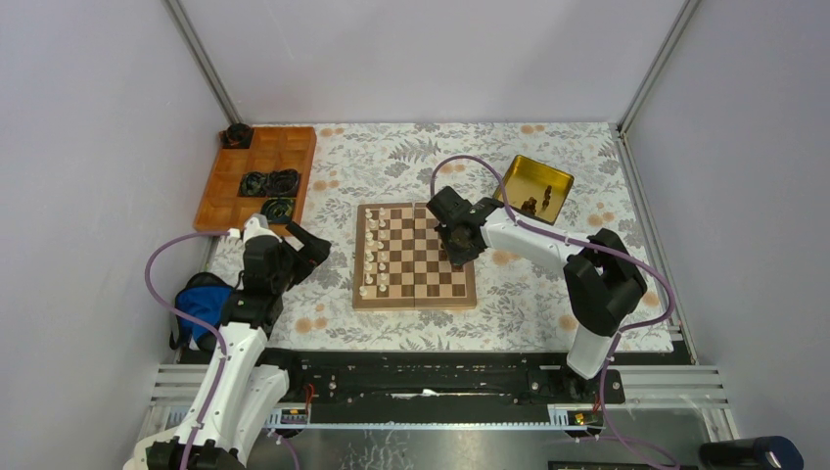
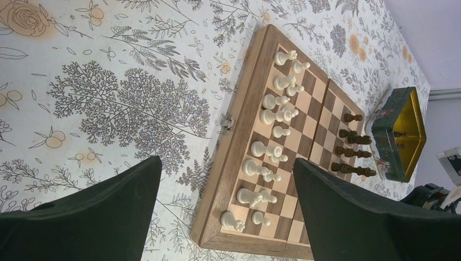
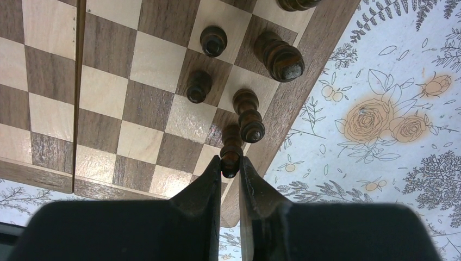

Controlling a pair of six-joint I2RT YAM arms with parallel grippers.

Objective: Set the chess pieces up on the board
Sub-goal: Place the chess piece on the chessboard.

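Top external view: the board lies in the middle of a floral tablecloth, between the two arms. The cream-white pieces stand in two files along its left side. The right gripper reaches down over the board's right side.

In the right wrist view, the right gripper is nearly closed, its two fingertips pinching the head of a dark piece. That piece stands upright over the outermost row of squares, just beside the brown border; whether its base touches the wood cannot be told. Four other dark pieces stand close by on the same corner of the board, none touching the fingers.

The left gripper hangs over the cloth just left of the board. In the left wrist view, the left gripper is spread wide with nothing between its fingers. That view looks across the board past the white ranks to the dark men on the far side.

A gold tin sits beyond the board's right corner with a few dark pieces in it. An orange tray holding black rings lies at the far left.
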